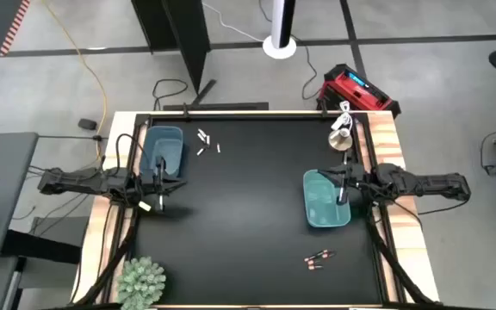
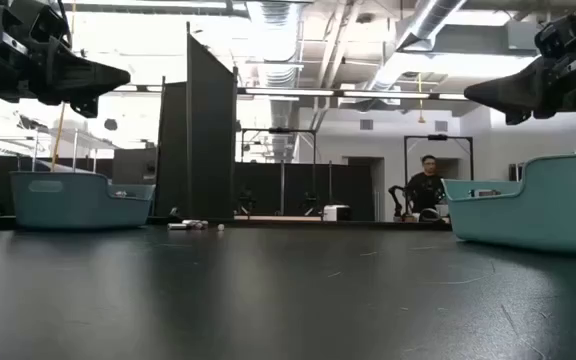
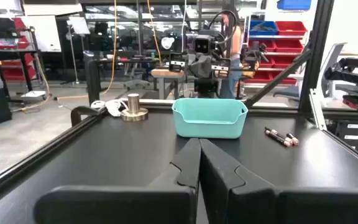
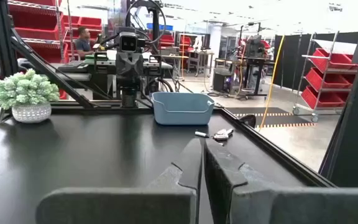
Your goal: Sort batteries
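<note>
Several whitish batteries (image 1: pixel 205 142) lie on the black mat to the right of the blue bin (image 1: pixel 164 151); the right wrist view shows these batteries (image 4: pixel 213 134) beside that bin (image 4: pixel 182 109). A few dark batteries with pinkish ends (image 1: pixel 319 258) lie near the table's near edge, also seen as dark batteries (image 3: pixel 281 138) in the left wrist view. The teal bin (image 1: pixel 325 200) stands at the right. My left gripper (image 1: pixel 177 182) hovers shut and empty by the blue bin's near end. My right gripper (image 1: pixel 330 182) hovers shut and empty over the teal bin's far part.
A brass weight (image 1: pixel 341 138) with a white cord sits in the far right corner. A potted plant (image 1: pixel 140 280) stands at the near left corner. The mat's raised rim (image 1: pixel 377 155) borders the table. In the low view both grippers hang well above the mat.
</note>
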